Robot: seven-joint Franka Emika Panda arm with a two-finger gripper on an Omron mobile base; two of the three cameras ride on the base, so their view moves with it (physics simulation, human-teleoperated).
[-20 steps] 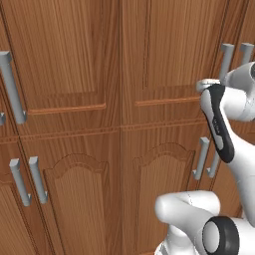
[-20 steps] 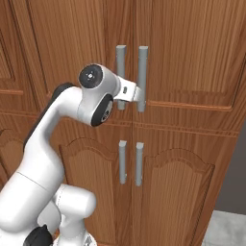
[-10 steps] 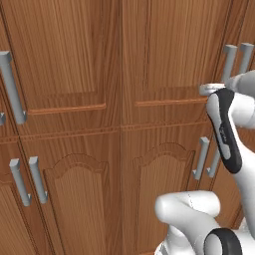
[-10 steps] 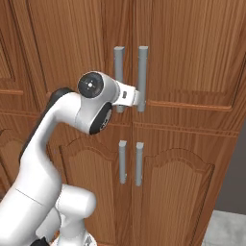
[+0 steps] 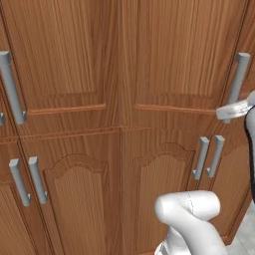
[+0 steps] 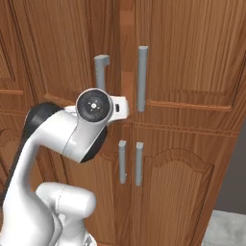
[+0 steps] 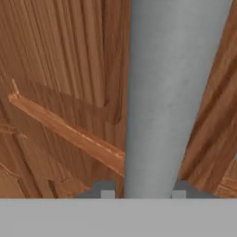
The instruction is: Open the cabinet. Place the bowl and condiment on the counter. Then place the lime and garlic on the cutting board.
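Jaws closed on the handle (image 7: 171, 97): in the hand view the grey bar runs straight up between the two fingertips (image 7: 107, 193), which sit tight against its sides. A second ago we saw the gripper (image 6: 126, 106) standing wide just short of the bar; half a second ago it had already pinched in, and now the grip looks settled. In the right base view the hold sits near the lower end of the left-hand bar of the upper pair, with the neighbouring handle (image 6: 142, 78) just beside it and free. We note that this left upper door (image 6: 72, 53) now stands slightly proud of its neighbour, a strip of lighter orange-brown wood showing along its inner edge, where earlier both panels lay flush; we judge that the pull has begun. The left base view catches the white hand (image 5: 234, 108) at the far right edge, against the same bar. The cabinet (image 5: 119, 84) otherwise shows closed doors, upper and lower alike, so whatever sits on the shelves is hidden from us. We read the task as at its first step: the grip made, the door barely cracked, the swing open to follow.
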